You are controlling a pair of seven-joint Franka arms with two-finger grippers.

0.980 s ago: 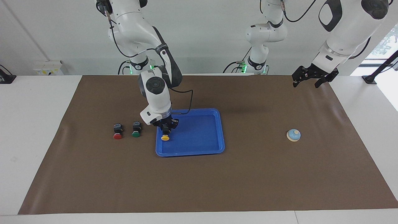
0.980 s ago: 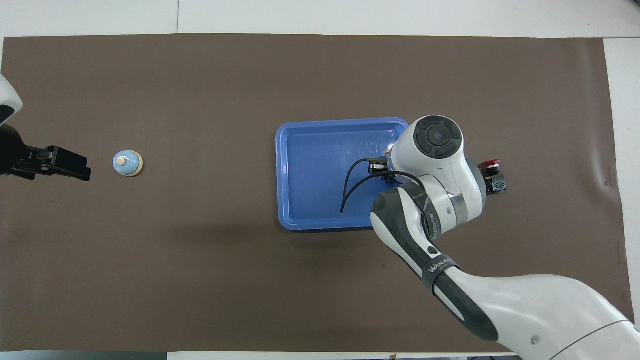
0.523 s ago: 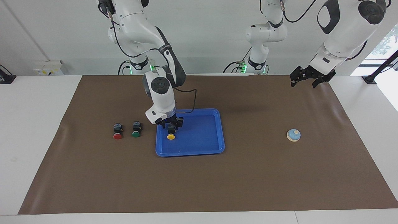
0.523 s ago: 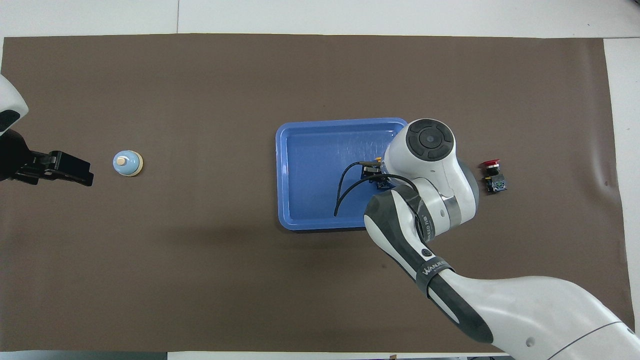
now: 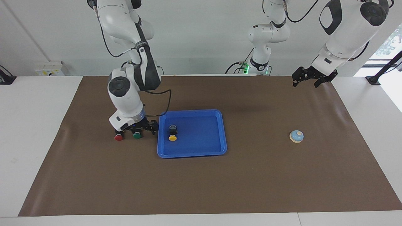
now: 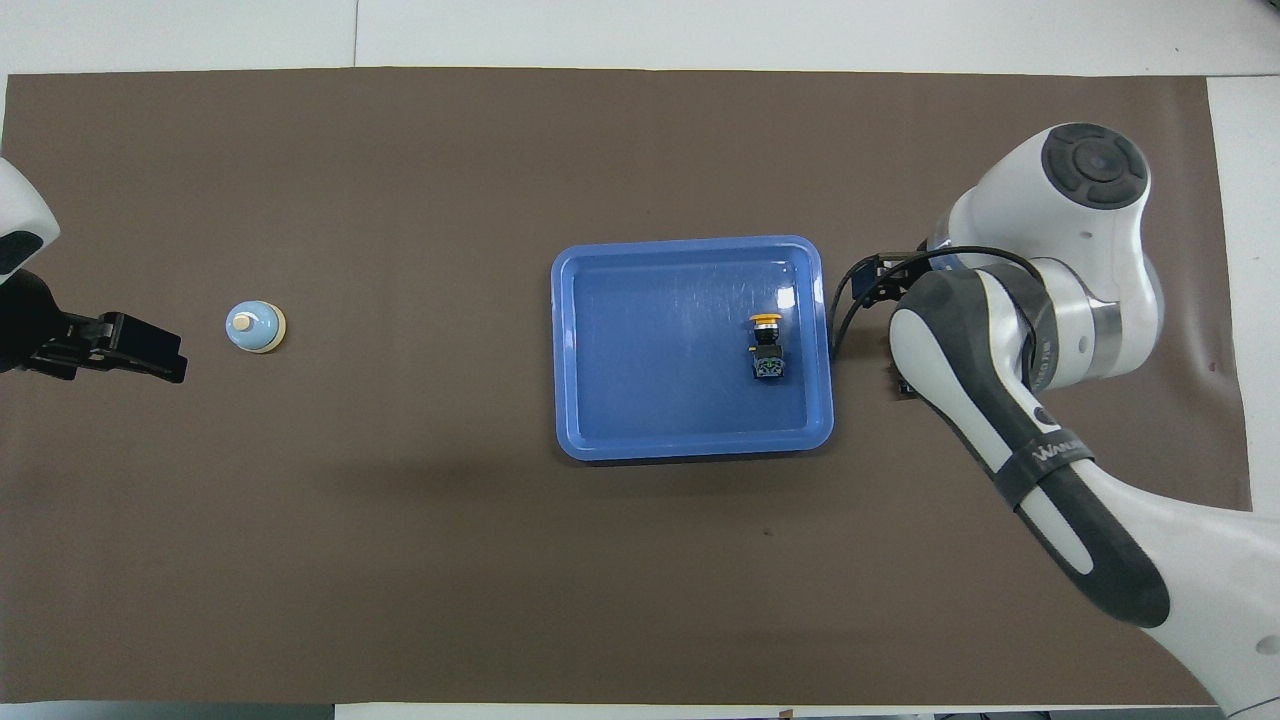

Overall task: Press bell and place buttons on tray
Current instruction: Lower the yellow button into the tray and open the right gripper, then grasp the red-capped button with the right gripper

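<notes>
The yellow button (image 5: 172, 133) (image 6: 766, 346) lies alone in the blue tray (image 5: 201, 135) (image 6: 650, 350), at the tray's end toward the right arm. My right gripper (image 5: 139, 128) stands open low over the green button (image 5: 137, 136), beside the tray, and holds nothing. The red button (image 5: 118, 137) lies next to the green one, toward the right arm's end. In the overhead view the right arm covers both of these. The light-blue bell (image 5: 296, 136) (image 6: 255, 327) sits toward the left arm's end. My left gripper (image 5: 309, 78) (image 6: 130, 345) waits open in the air.
A brown mat (image 5: 220, 182) covers the table, with white table edge around it. Bare mat lies between the tray and the bell. A black cable loops from the right wrist over the tray's edge nearest the right gripper.
The right gripper opened and let go of the yellow button in the tray. It then swung toward the right arm's end, over the green button. The left gripper barely shifted.
</notes>
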